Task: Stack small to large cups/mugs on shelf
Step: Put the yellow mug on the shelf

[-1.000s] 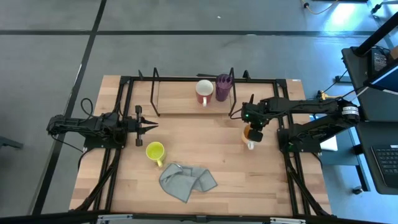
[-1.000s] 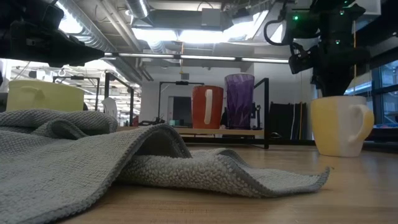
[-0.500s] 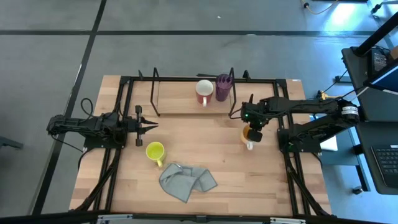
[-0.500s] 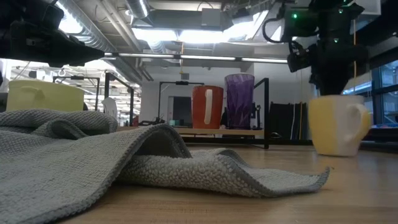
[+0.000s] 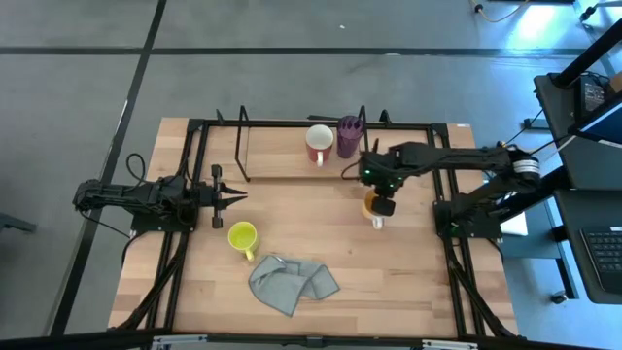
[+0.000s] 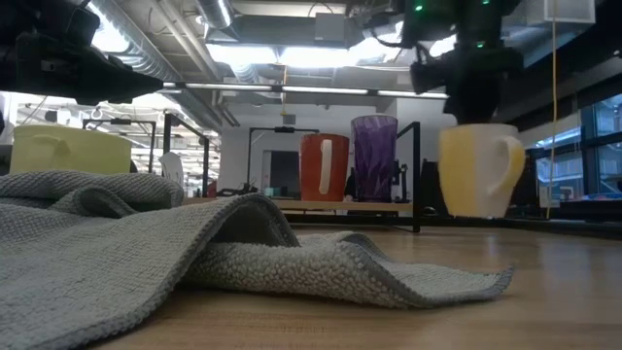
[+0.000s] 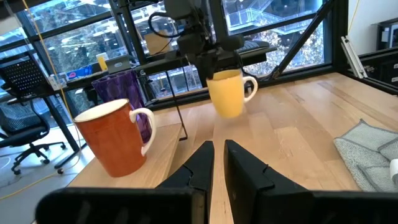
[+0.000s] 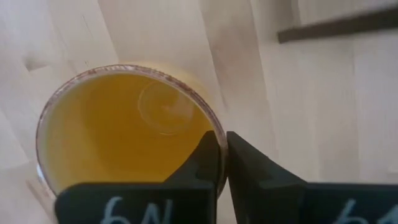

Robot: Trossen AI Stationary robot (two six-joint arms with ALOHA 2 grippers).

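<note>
My right gripper (image 5: 380, 200) is shut on the orange mug (image 5: 373, 207), which hangs above the table in front of the shelf's right end; the mug also shows in the low view (image 6: 474, 170) and the left wrist view (image 7: 227, 93). The red mug with white inside (image 5: 318, 144) and the purple tumbler (image 5: 350, 136) stand upright on the black wire shelf (image 5: 242, 151). The small yellow mug (image 5: 241, 235) stands on the table at near left. My left gripper (image 5: 236, 197) is shut and empty at the table's left. My right gripper holds the orange mug by its rim (image 8: 211, 127), one finger inside the mug and one outside. The fingers come from above, pointing down. The mug hangs upright below them, lifted clear of the table, its handle (image 6: 512, 167) free.
A crumpled grey cloth (image 5: 291, 282) lies near the table's front edge, right of the yellow mug. The larger black table frame (image 5: 199, 146) runs along the left, far and right sides. Bare wood lies between the shelf and the cloth.
My right gripper has risen and gone toward the table's left and the shelf, keeping its hold. The orange mug has come up clear of the table and stays upright.
</note>
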